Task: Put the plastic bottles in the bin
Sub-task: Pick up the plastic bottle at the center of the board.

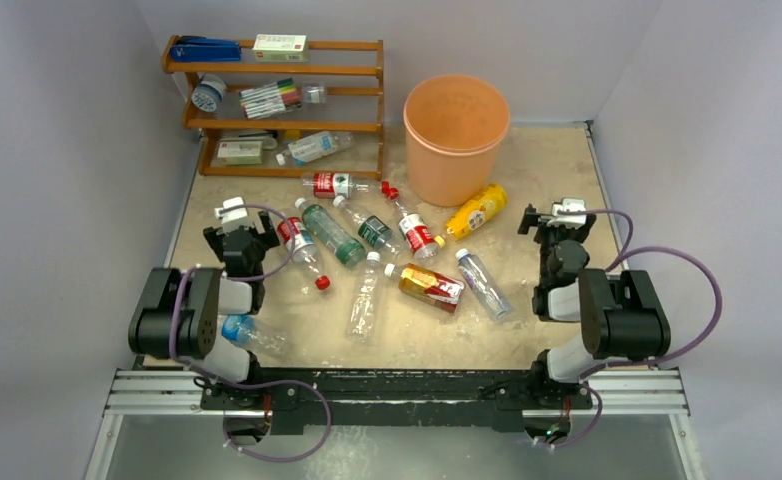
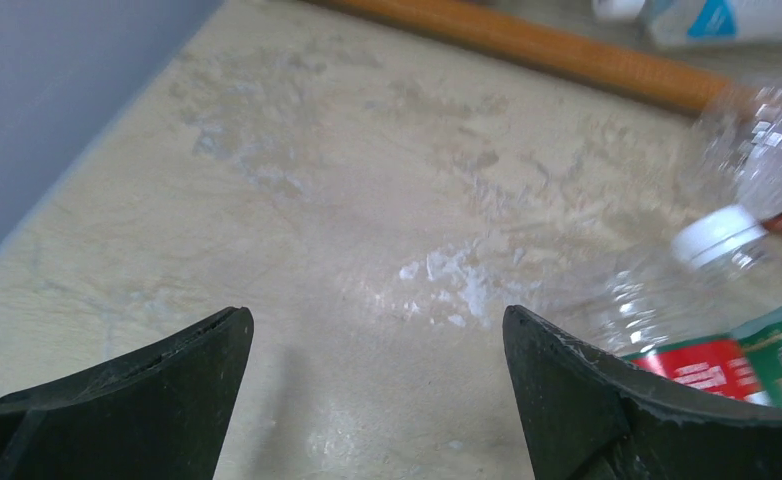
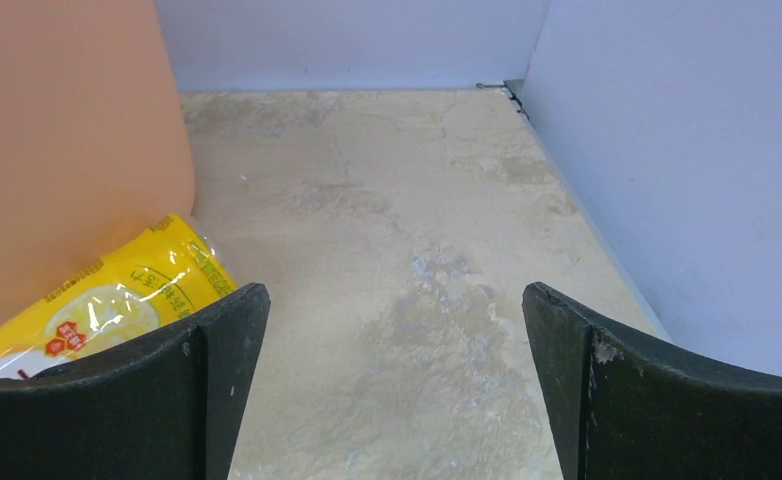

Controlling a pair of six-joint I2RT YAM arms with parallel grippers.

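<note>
Several plastic bottles lie scattered mid-table, among them a red-labelled one (image 1: 301, 245), a green one (image 1: 331, 232) and a yellow one (image 1: 476, 210). The orange bin (image 1: 454, 160) stands upright at the back. My left gripper (image 1: 235, 232) hovers open left of the pile; in its wrist view the left gripper (image 2: 377, 325) holds nothing, with a white-capped clear bottle (image 2: 727, 235) just to its right. My right gripper (image 1: 557, 222) is open right of the pile. In its wrist view the right gripper (image 3: 395, 300) is empty, with the yellow bottle (image 3: 117, 300) and the bin wall (image 3: 67, 150) to its left.
A wooden shelf (image 1: 277, 125) at the back left holds marker pens (image 1: 270, 97), small boxes and one clear bottle (image 1: 315, 147). Another bottle (image 1: 252, 335) lies beside the left arm's base. Grey walls close in both sides; the right wall (image 3: 687, 180) runs near the right gripper.
</note>
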